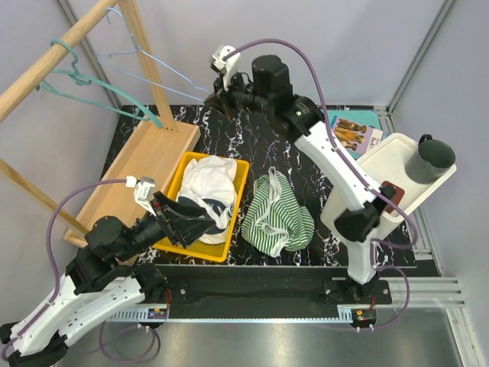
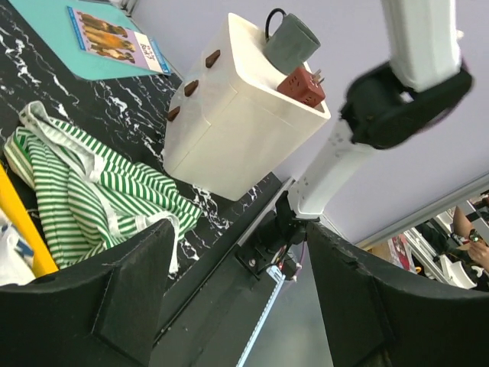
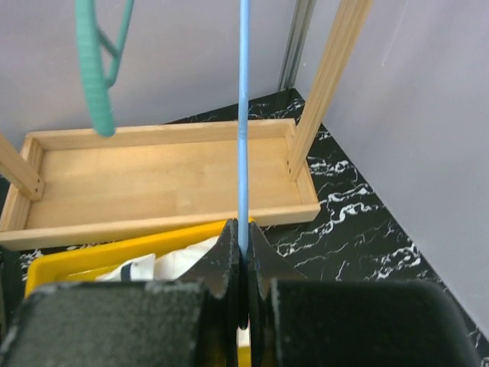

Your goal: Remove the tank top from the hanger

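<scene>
Black marbled bench [image 1: 252,145] under plain grey walls. On it, green-striped tank top [image 1: 276,214], crumpled in a heap and off the hanger [image 3: 244,138], just right of yellow bin [image 1: 238,210]. Right gripper [image 3: 243,233] up at the back, jaws pinching the blue hanger wire (thin rod rising straight between them in the wrist view), well apart from the tank top. Left gripper [image 2: 241,245] high over the bin, jaws spread wide, tank top near, off to the right.

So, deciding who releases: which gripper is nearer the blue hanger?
Right. The right gripper is clamped on the blue hanger; the left gripper hovers over the yellow bin.
</scene>
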You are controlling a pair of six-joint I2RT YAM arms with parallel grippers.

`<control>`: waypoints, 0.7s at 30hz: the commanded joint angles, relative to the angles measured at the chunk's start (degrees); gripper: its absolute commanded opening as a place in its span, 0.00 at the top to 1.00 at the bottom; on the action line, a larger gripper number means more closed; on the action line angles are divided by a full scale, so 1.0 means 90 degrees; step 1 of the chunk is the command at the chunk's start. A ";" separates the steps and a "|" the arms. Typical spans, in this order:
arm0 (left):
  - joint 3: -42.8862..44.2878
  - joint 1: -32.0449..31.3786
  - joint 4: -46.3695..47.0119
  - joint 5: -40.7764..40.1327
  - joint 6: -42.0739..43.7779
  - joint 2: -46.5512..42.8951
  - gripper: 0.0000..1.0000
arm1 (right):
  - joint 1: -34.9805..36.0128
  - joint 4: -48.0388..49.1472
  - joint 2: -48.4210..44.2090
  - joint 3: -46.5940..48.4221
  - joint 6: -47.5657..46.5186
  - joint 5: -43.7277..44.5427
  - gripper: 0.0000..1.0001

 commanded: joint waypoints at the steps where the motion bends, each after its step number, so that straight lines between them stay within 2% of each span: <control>1: 0.0012 -0.0021 -0.0284 -0.0199 -0.0080 -0.0523 0.27 | -0.0027 -0.0868 0.1485 0.2625 -0.0136 -0.0478 1.00; 4: -0.0008 -0.0031 -0.0430 -0.0268 -0.0109 -0.0787 0.27 | -0.0017 -0.0978 0.2278 0.3771 0.0010 -0.0595 1.00; 6: -0.0028 -0.0021 -0.0508 -0.0297 -0.0119 -0.0875 0.27 | -0.0017 -0.0716 0.2496 0.3970 0.0079 -0.0722 1.00; 10: -0.0067 -0.0031 -0.0655 -0.0327 -0.0139 -0.1051 0.27 | 0.0041 0.0134 0.2545 0.3436 0.0303 -0.0830 1.00; 15: -0.0135 -0.0031 -0.0772 -0.0346 -0.0197 -0.1198 0.27 | 0.0344 0.0573 0.3052 0.3912 0.0148 -0.0586 1.00; 21: -0.0096 -0.0021 -0.0928 -0.0385 -0.0256 -0.1422 0.27 | 0.0617 0.1355 0.3247 0.3717 0.0235 -0.0283 1.00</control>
